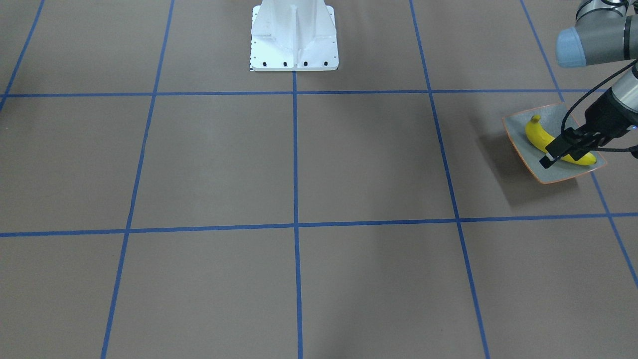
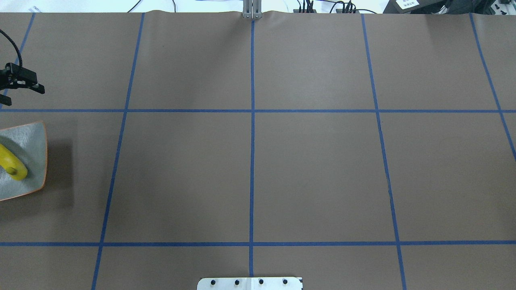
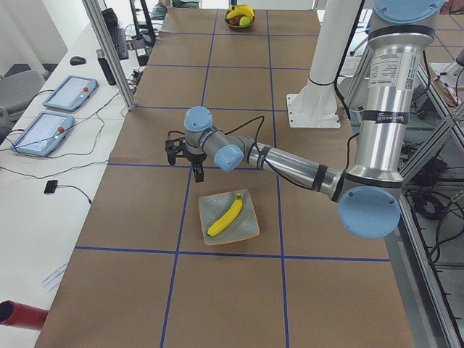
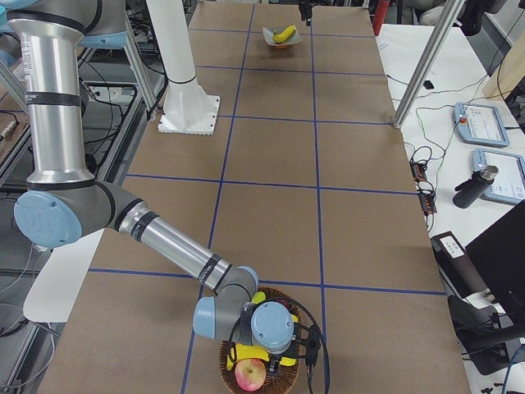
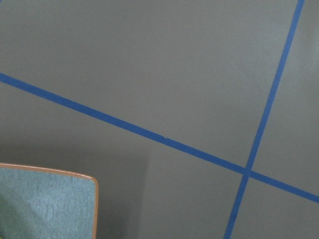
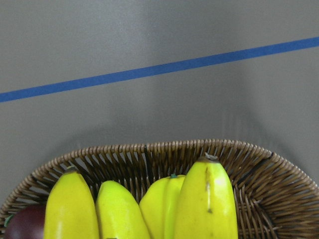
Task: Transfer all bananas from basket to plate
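One yellow banana (image 1: 541, 139) lies on the grey-green plate (image 1: 553, 173) with the orange rim, at the table's end on my left. My left gripper (image 3: 185, 167) hovers just beyond the plate (image 3: 246, 226) on its far side, open and empty; the overhead view shows this gripper (image 2: 22, 92) apart from the dish (image 2: 32, 141). Several more bananas (image 6: 204, 199) lie in the wicker basket (image 6: 149, 152) at the other end. My right gripper (image 4: 275, 332) sits low over that basket (image 4: 223, 357); it is open, but whether it is closing, I cannot tell.
A red-yellow apple (image 4: 250, 373) and a dark red fruit (image 6: 22, 224) share the basket. The white robot base (image 1: 294, 40) stands at the table's middle edge. Metal frame posts (image 3: 109, 51) and tablets (image 3: 69, 90) line the operators' side.
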